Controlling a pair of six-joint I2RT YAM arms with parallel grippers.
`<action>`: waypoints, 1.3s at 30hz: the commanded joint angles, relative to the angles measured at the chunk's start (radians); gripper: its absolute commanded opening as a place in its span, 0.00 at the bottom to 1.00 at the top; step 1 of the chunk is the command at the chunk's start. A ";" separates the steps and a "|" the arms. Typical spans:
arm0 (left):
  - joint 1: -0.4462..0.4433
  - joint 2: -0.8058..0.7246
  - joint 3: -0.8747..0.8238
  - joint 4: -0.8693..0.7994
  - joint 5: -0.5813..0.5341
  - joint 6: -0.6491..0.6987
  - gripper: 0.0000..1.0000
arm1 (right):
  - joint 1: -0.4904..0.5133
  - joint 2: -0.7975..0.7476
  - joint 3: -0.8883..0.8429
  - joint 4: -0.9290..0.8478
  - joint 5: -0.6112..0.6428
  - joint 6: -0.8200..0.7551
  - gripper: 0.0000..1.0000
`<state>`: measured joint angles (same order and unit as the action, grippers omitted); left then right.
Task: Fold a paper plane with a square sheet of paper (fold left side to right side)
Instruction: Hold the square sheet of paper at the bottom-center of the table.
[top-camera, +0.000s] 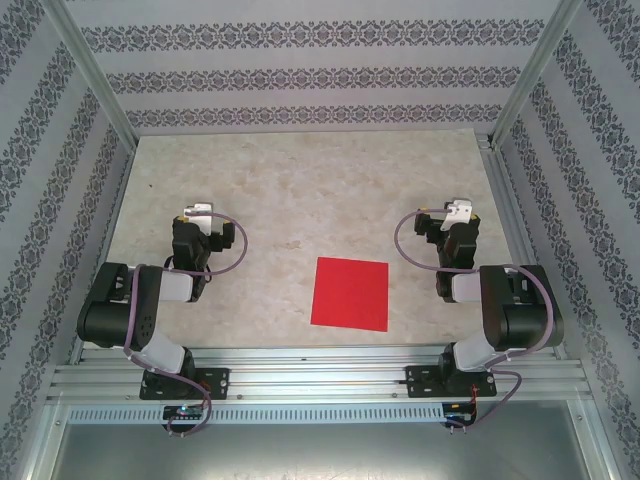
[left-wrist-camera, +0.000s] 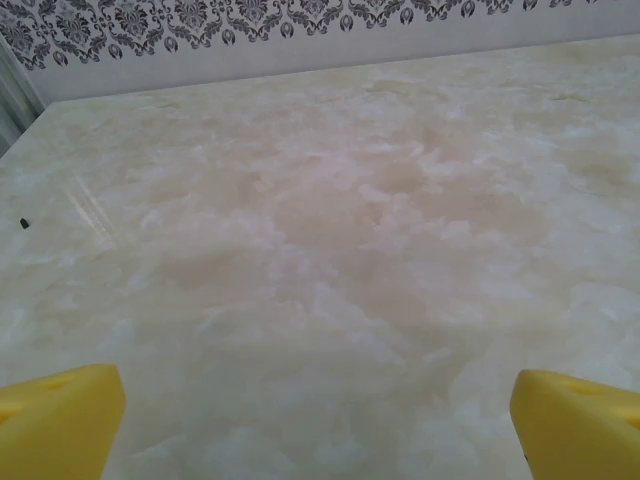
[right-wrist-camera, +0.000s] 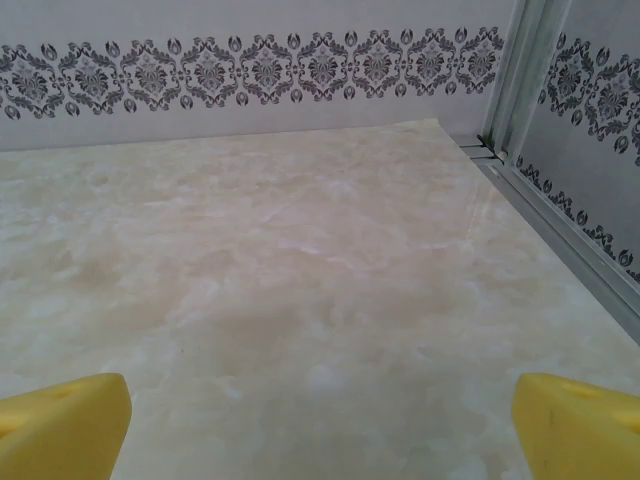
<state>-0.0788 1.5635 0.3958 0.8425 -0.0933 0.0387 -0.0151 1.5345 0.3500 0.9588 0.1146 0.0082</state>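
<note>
Top external shows you the sheet (top-camera: 349, 293) lying flat on the bench (top-camera: 300, 190), near its front edge, between the arms. Your left hand (left-wrist-camera: 318, 420) and right hand (right-wrist-camera: 320, 420) gape wide, empty. Expect thin, limp, slippery paper, so pinch its left edge.

**Work surface layout: one sheet between two arms**

The square sheet of bright red paper (top-camera: 349, 293) lies flat on the pale marbled table top (top-camera: 300, 180), close to its near edge and a little right of centre. The black left arm (top-camera: 130, 310) stands to its left and the black right arm (top-camera: 510, 310) to its right, both based on the aluminium rail (top-camera: 320, 380) in front of the table. The left gripper (top-camera: 197, 212) and right gripper (top-camera: 458, 210) sit farther back, well apart from the sheet. Patterned wall panels (top-camera: 300, 75) enclose the table at left, right and rear.
</note>
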 joint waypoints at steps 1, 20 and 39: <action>0.005 -0.002 0.017 -0.008 0.012 -0.014 1.00 | 0.005 0.002 0.007 0.041 0.010 0.012 0.98; 0.005 -0.048 0.048 -0.094 0.012 -0.014 1.00 | 0.004 -0.013 -0.001 0.047 0.018 0.018 0.98; -0.459 -0.303 0.330 -0.901 0.573 -0.455 1.00 | 0.307 -0.458 0.285 -1.394 0.064 0.628 0.98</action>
<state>-0.4557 1.2541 0.7448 0.0246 0.3626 -0.3222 0.2432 1.0523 0.6258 -0.1535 0.2024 0.4713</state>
